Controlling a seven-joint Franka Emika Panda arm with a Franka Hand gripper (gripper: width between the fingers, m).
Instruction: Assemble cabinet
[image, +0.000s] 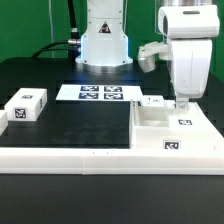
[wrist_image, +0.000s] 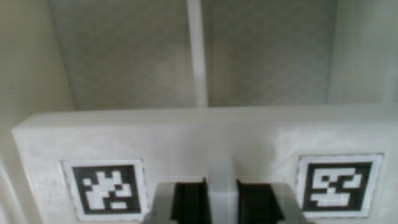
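The cabinet (image: 176, 128) is the large white boxy body at the exterior view's right, with black-and-white tags on its faces. In the wrist view its tagged face (wrist_image: 214, 140) fills the lower half, and grey compartments with a thin white divider (wrist_image: 192, 50) lie beyond. My gripper (image: 181, 103) points straight down onto the cabinet's tagged face. In the wrist view the gripper (wrist_image: 222, 203) stands between two tags. Its dark fingers (wrist_image: 189, 203) are close together, with a narrow pale strip of the cabinet between them.
A small white tagged block (image: 26, 107) lies at the exterior view's left. The marker board (image: 96, 93) lies at the back before the arm's base. A long low white rail (image: 70, 156) runs along the front. A small white piece (image: 155, 100) sits by the cabinet's back corner.
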